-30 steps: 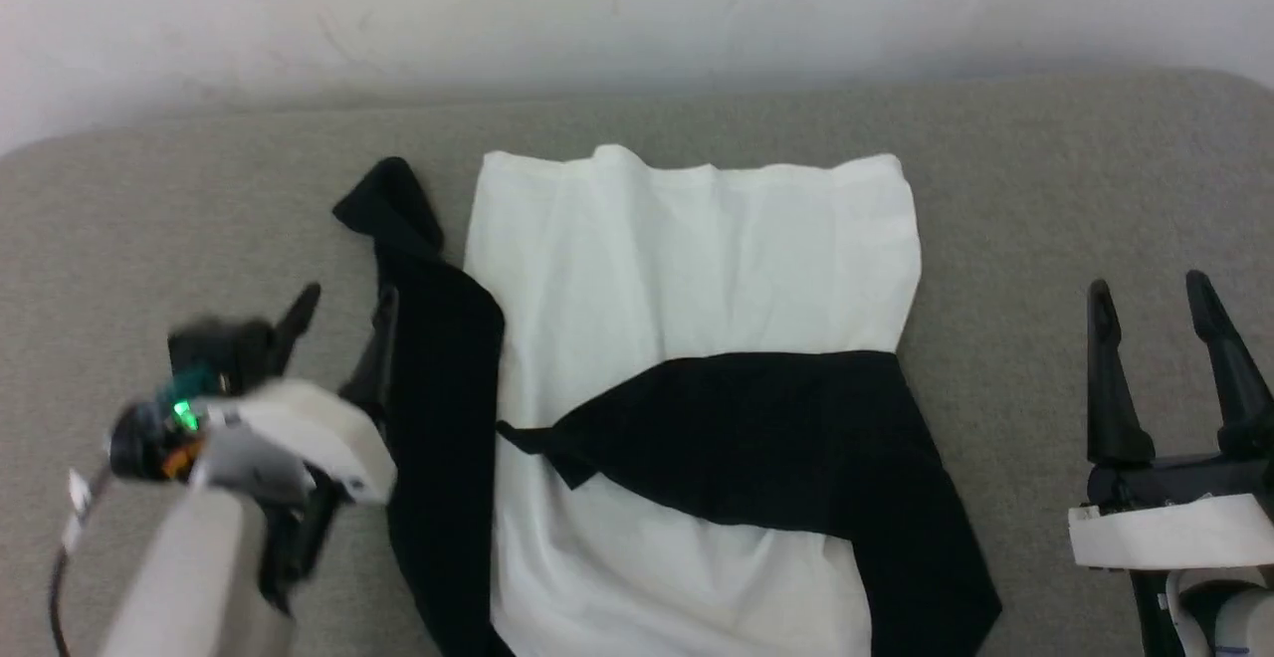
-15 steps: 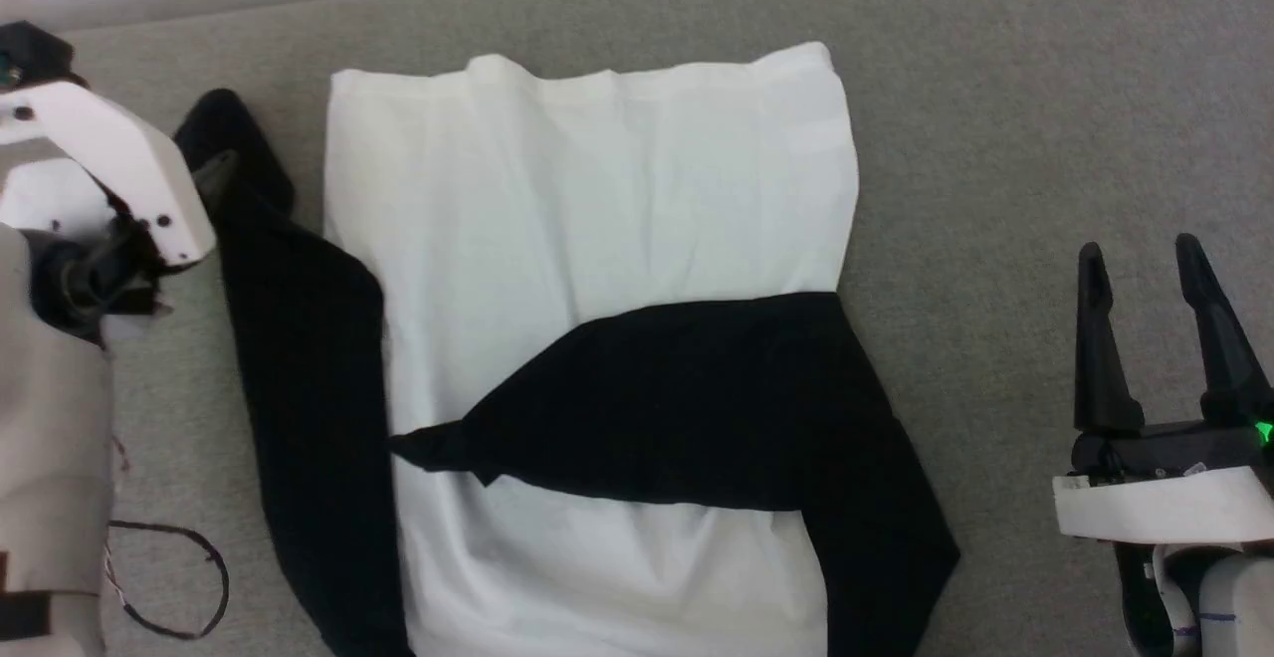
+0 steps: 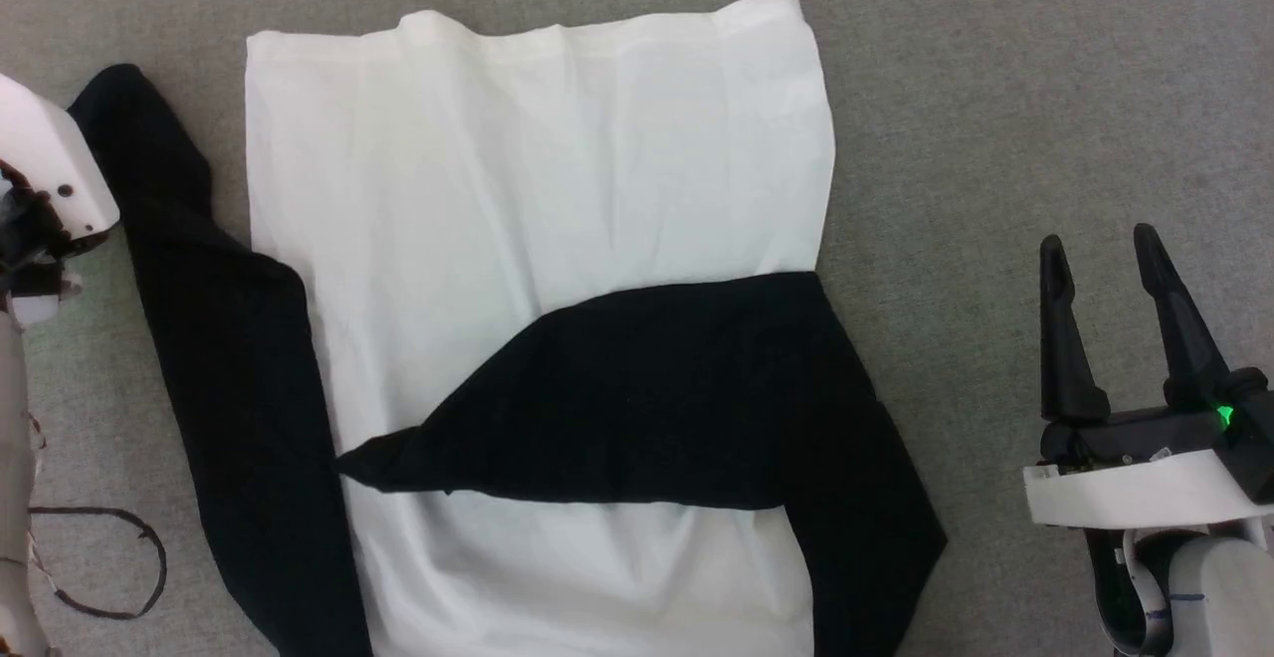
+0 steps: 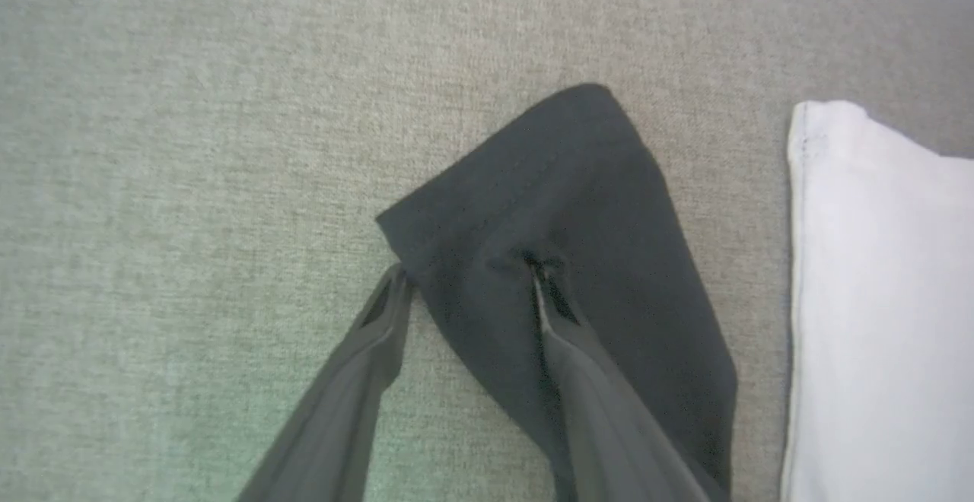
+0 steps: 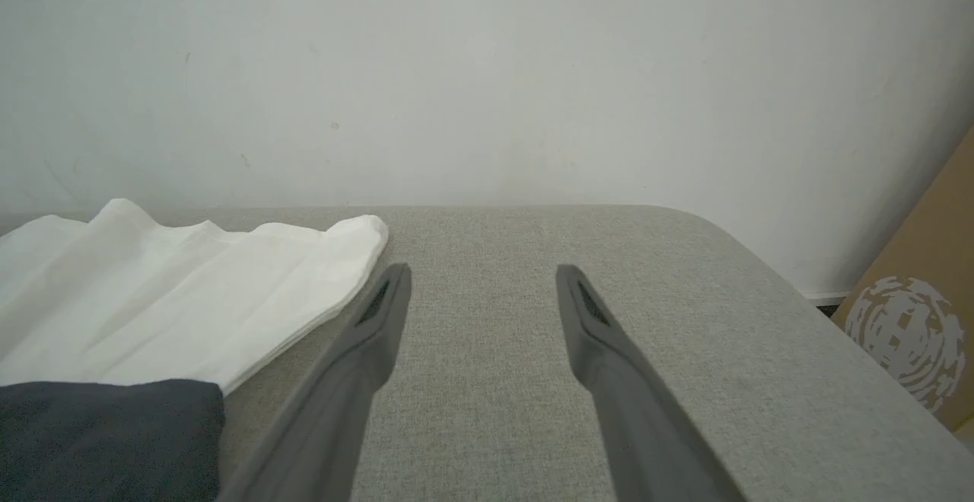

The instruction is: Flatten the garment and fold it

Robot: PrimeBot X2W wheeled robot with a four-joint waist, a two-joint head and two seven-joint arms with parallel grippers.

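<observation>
With fingers parted astride a black sleeve cuff [image 4: 548,182], the left gripper [image 4: 468,270] flanks the soft white shirt with long black sleeves [image 3: 537,169], which lies lengthwise on the grey fabric surface [image 3: 995,90], hem far and near end cut off, while the right gripper [image 3: 1097,239] stands open beside it.

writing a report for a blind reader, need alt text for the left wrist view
The left gripper, jaws open, straddles the end of the black sleeve on a grey surface: one fingertip on the sleeve, the other at its edge. The garment's white body lies at the right.
</observation>
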